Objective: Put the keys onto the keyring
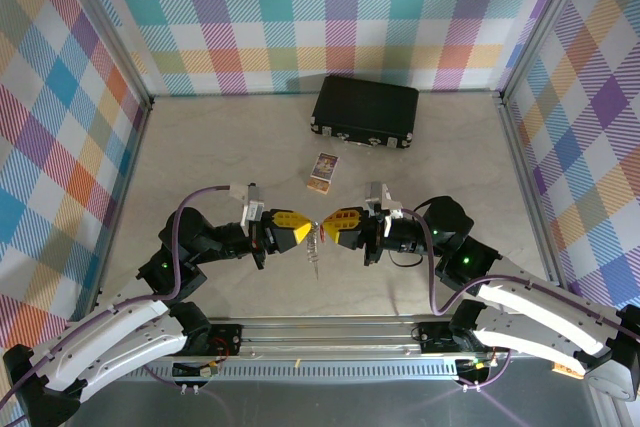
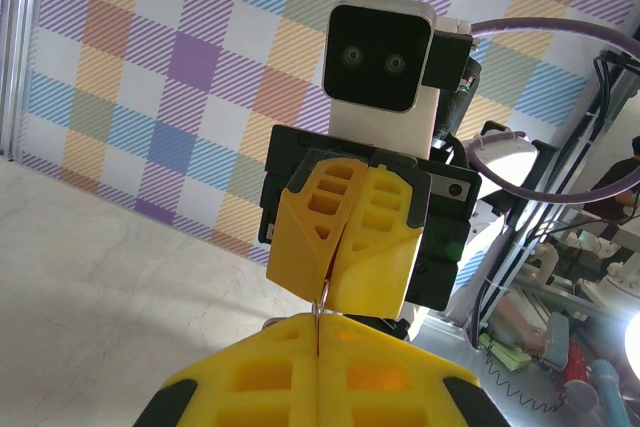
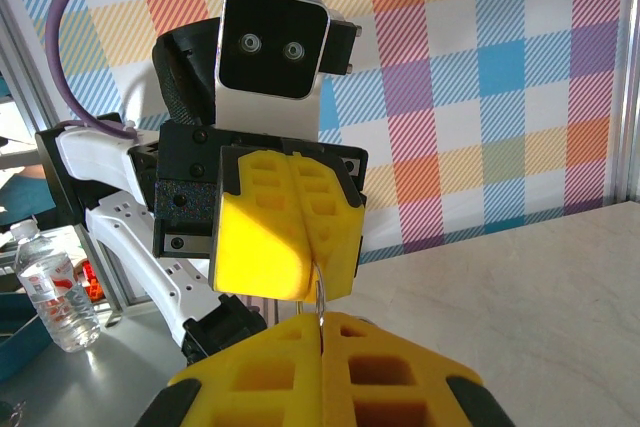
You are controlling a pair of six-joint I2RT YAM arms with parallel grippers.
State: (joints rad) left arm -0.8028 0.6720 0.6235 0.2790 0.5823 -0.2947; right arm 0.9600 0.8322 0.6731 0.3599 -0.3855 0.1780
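Over the near-middle of the table [image 1: 200, 157], between the two arm bases, the left gripper [image 1: 300, 232] and right gripper [image 1: 333, 226] meet tip to tip, raised off the surface. Both are clenched, yellow fingers pressed flat together. Both wrist views show a thin wire loop [image 2: 322, 299] running from the seam of one pair of fingers into the seam of the other, so each gripper appears to pinch the same bit of metal. From above, a slim silver piece [image 1: 316, 259] hangs from that meeting point toward the near edge. Whether it is the keyring's chain or the key is too small to tell, and which part the wire loop belongs to cannot be settled either. The black case [image 1: 365, 110] lies at the far side and the card [image 1: 323, 172] sits between it and the grippers, both well apart from the work. Judged stage: the joining step is in hand and not confirmed as done. Risks noted are as follows. The hold on so thin a wire is shallow, and any sideways drift of either arm could roll it out of the seam and drop the metal to the table. With both grippers clamped on one loop, a pull apart would strain or bend it, or snatch it from the weaker pinch. An early release by one side would let the hanging piece swing and could unhook it. The fingertips stand nearly touching, so a small advance could knock them together.
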